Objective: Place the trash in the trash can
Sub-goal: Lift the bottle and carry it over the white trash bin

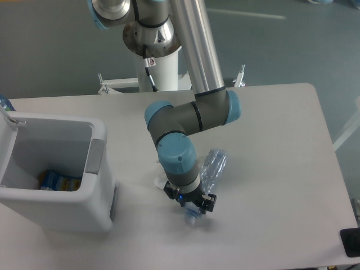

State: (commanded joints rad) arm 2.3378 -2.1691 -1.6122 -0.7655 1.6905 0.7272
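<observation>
Robot arm works over a crushed bottle on the table

The gripper sits low over the neck end of the crushed bottle; its jaw width cannot be made out. The open trash can stands well apart, lid raised.

A silver-and-grey UR5e arm with light-blue joint caps reaches over a pale white table, its black gripper lit by a small blue light. Beside the gripper lies a clear, bluish-tinted crushed bottle with a pale blue neck; a sliver of white wrapper shows left of the gripper. Further left, the white trash can carries a grey side panel and holds a blue-and-yellow packet. The floor behind is dull grey-green.
</observation>
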